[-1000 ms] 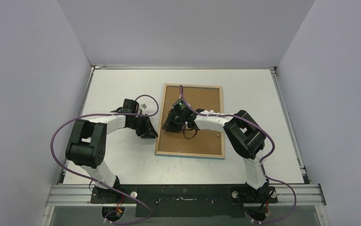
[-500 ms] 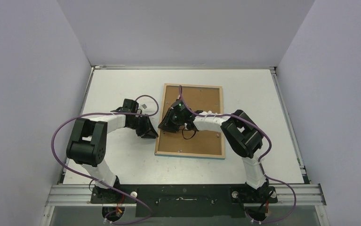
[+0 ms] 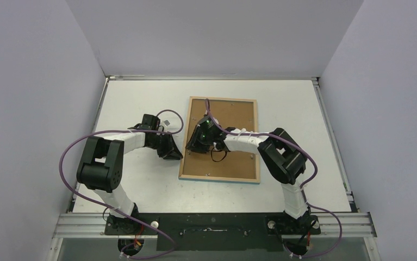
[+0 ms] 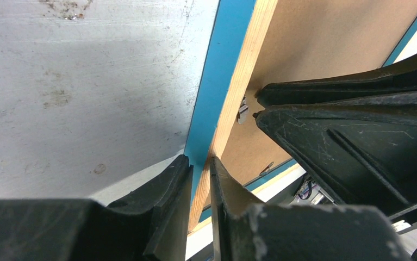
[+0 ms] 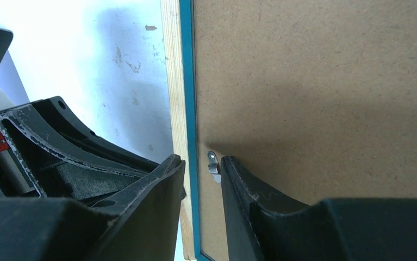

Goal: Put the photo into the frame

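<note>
The frame (image 3: 219, 178) lies face down mid-table, light wood rim up, with a brown backing board (image 3: 233, 117) set in it. The photo is hidden. My left gripper (image 3: 176, 154) is shut on the frame's left rail; in the left wrist view its jaws (image 4: 200, 162) pinch the turquoise and wood edge (image 4: 233, 81). My right gripper (image 3: 193, 145) hangs by the same rail on the board side. It is open (image 5: 201, 162), both fingers over the board beside a small metal clip (image 5: 213, 165).
White table (image 3: 141, 179) with raised edges and grey walls close on three sides. The two grippers sit nearly touching at the frame's left rail. A purple cable (image 3: 70, 152) loops out from the left arm. More metal clips dot the board's rim.
The right gripper nudged toward the frame's left rail and back a little, and its jaws spread slightly. The left gripper and the frame have stayed in place.
</note>
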Tool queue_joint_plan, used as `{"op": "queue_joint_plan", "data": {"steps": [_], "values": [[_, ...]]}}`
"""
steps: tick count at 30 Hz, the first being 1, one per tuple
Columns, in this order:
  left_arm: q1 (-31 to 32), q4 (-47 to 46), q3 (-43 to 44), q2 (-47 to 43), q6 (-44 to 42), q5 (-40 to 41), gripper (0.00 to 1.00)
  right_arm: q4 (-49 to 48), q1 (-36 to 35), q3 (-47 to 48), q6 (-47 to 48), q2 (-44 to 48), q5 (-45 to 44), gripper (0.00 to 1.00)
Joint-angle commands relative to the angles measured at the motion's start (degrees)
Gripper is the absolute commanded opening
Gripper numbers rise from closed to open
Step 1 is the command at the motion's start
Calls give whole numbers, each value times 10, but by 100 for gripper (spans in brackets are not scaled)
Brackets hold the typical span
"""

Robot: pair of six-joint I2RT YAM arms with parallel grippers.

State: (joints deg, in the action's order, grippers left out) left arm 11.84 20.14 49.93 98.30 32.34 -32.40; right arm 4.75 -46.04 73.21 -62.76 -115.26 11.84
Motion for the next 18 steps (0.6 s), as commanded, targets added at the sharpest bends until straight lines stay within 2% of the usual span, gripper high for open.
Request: {"op": "queue_joint_plan", "data": {"steps": [1,18], "values": [[-1,7,8,7,-17,31,17,2,-8,-3,19,34,14,33],[-1,5,10,11,-16,24,15,-19,-9,7,19,-2,36,34]]}}
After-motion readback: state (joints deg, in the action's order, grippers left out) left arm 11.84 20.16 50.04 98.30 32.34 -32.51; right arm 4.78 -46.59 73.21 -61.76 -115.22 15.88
